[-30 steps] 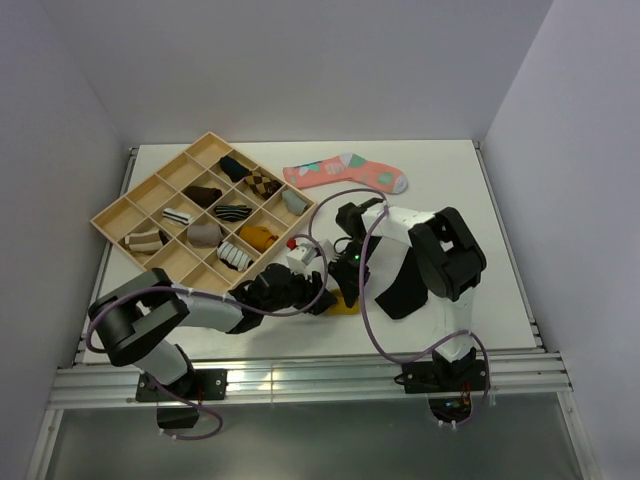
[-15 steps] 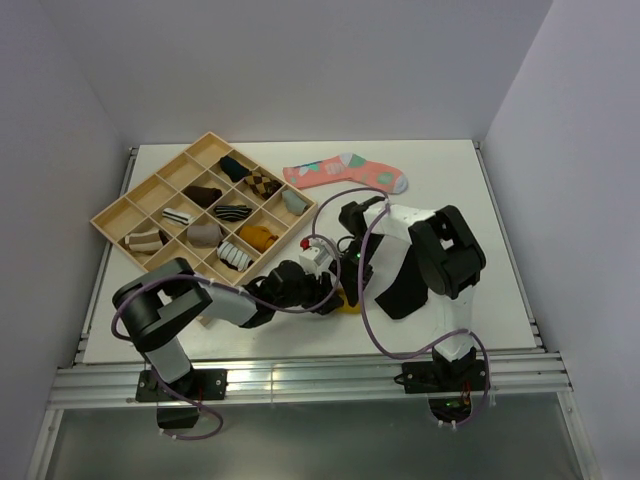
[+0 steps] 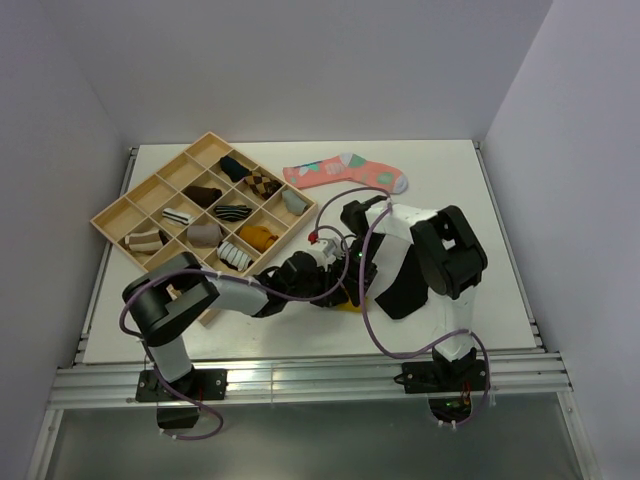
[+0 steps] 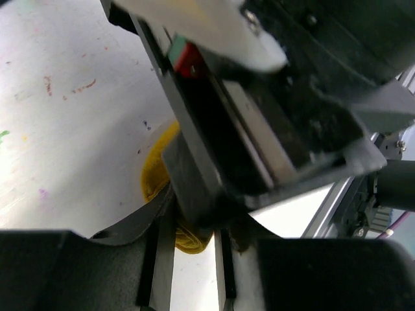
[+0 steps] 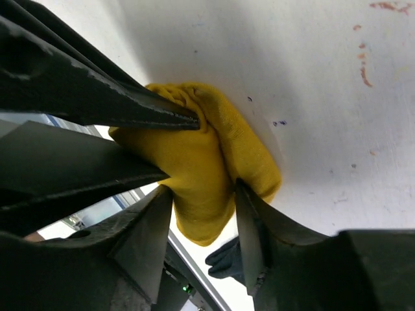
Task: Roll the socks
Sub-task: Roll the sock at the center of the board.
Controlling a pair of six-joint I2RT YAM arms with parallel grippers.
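Sock (image 5: pixel 194 175), mustard-yellow, lies bunched near the table's (image 5: pixel 311 78) front edge. Left gripper (image 5: pixel 181 146) pinches a fold; right gripper (image 5: pixel 201 193) straddles it, grip unclear. Rolling works best with that fold held tight.

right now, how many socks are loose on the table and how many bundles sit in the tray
sock bundles showing in the wooden tray: 10
pink patterned sock, loose: 1
yellow sock, loose: 1
black sock, loose: 1
total: 13
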